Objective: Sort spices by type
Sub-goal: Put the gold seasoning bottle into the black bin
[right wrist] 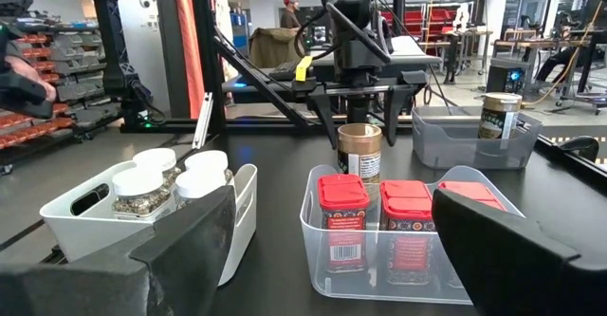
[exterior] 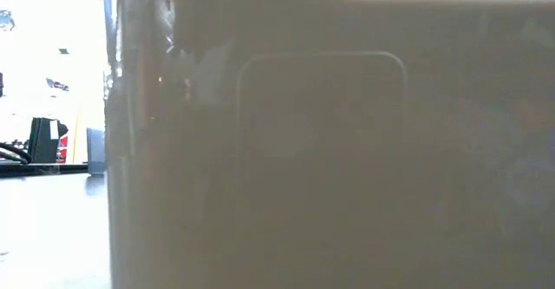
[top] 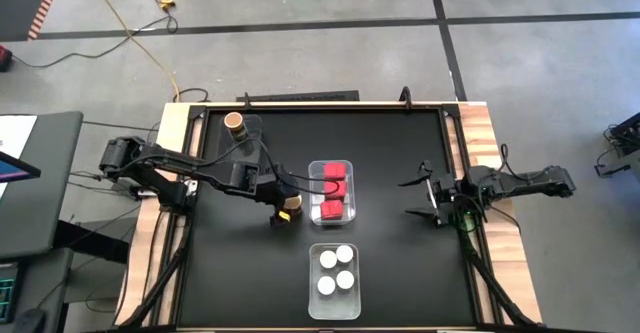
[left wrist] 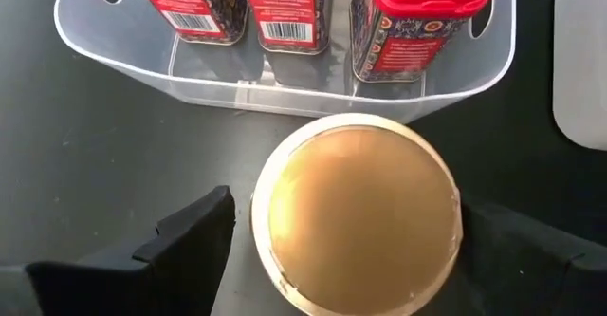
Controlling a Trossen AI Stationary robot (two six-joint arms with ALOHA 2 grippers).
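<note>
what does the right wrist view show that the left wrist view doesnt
Only the right wrist view shows the white-lidded jars, the far tub holding one tan-topped jar, the left arm above the left end effector, the right end effector standing open, and a person in a red cap in the room behind.

Only the left wrist view shows the tan-topped jar's lid from straight above, between the dark fingers.

Both show that jar beside the clear tub of red spice boxes.
</note>
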